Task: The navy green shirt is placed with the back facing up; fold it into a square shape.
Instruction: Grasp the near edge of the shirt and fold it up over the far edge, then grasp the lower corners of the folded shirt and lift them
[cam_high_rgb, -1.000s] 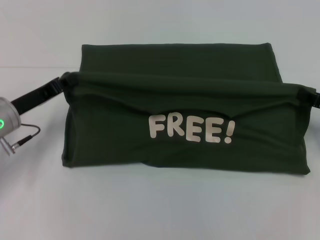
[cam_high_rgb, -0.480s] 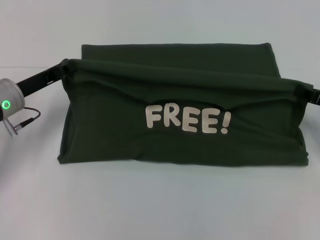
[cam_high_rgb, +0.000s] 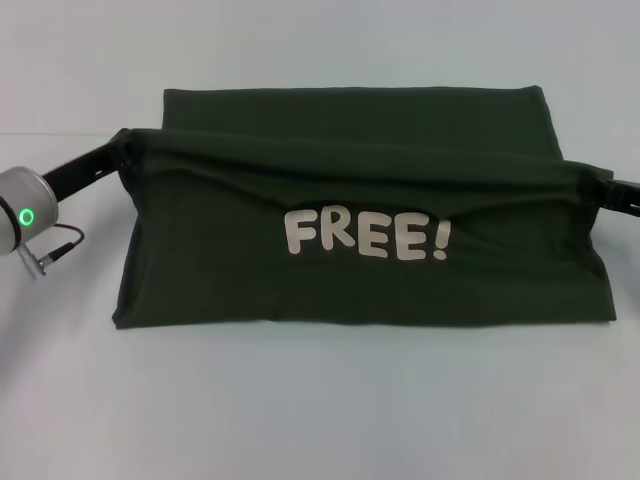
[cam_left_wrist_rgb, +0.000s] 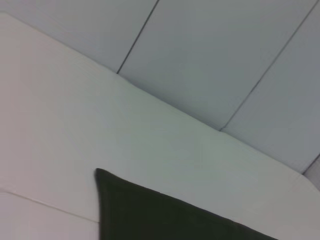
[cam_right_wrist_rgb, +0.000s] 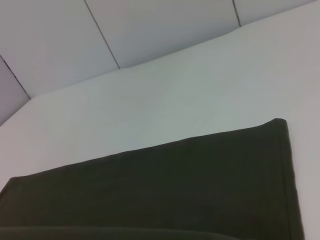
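The navy green shirt (cam_high_rgb: 350, 120) lies on the white table, and its near part is lifted and turned over, so the pale "FREE!" lettering (cam_high_rgb: 365, 235) faces me. The raised fold runs taut from my left gripper (cam_high_rgb: 125, 150) to my right gripper (cam_high_rgb: 603, 186). Each gripper pinches one end of that fold, and cloth covers most of the fingers. A dark corner of the shirt (cam_left_wrist_rgb: 160, 215) shows in the left wrist view. The right wrist view looks across a flat stretch of the shirt (cam_right_wrist_rgb: 175, 185) to its far hem.
The white table (cam_high_rgb: 320, 410) stretches on all sides of the shirt. My left arm's silver wrist (cam_high_rgb: 25, 215), with a green light and a loose cable, hangs at the left edge. Grey wall panels (cam_left_wrist_rgb: 200, 60) stand behind the table.
Both grippers have carried the raised fold farther from me. The lettering and the left arm have shifted up in the head view, and the hanging cloth now lies flatter.
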